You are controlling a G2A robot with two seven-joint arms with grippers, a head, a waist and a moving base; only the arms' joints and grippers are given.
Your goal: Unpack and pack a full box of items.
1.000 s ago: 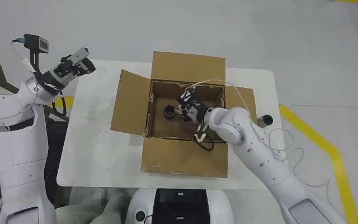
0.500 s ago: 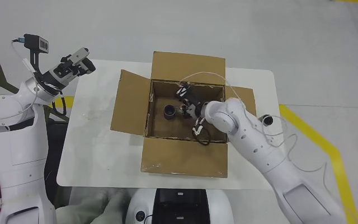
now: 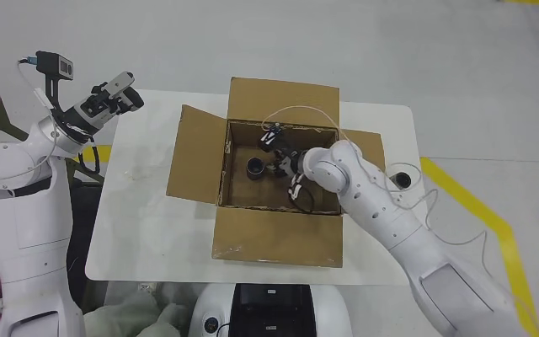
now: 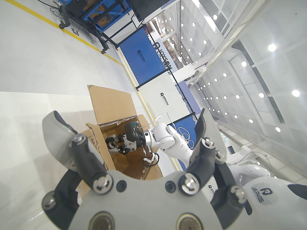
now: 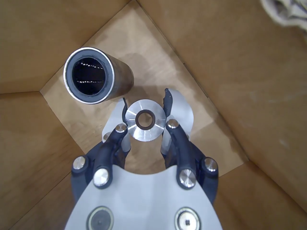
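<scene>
Cardboard box (image 3: 278,234), brown and corrugated, stands open in the middle of the smooth white desk (image 3: 143,219). Its four flaps are folded outward and its torn edges are rough and fibrous. On the plain floor inside, a dark steel tube (image 5: 96,82) with a bright rim and a black bore stands upright toward the box's left wall. Just beside it, the right tool (image 5: 145,104) is down inside the box. Its dark-edged metal fingers (image 5: 168,101) are opening on either side of a silvery machined metal cylinder (image 5: 145,120) with a small dark hole in its end face. A narrow gap parts cylinder and tube, and the other walls stand well clear. At the desk's far left corner, the left tool (image 4: 129,120) hangs with its fingers spread wide, holding nothing.
</scene>
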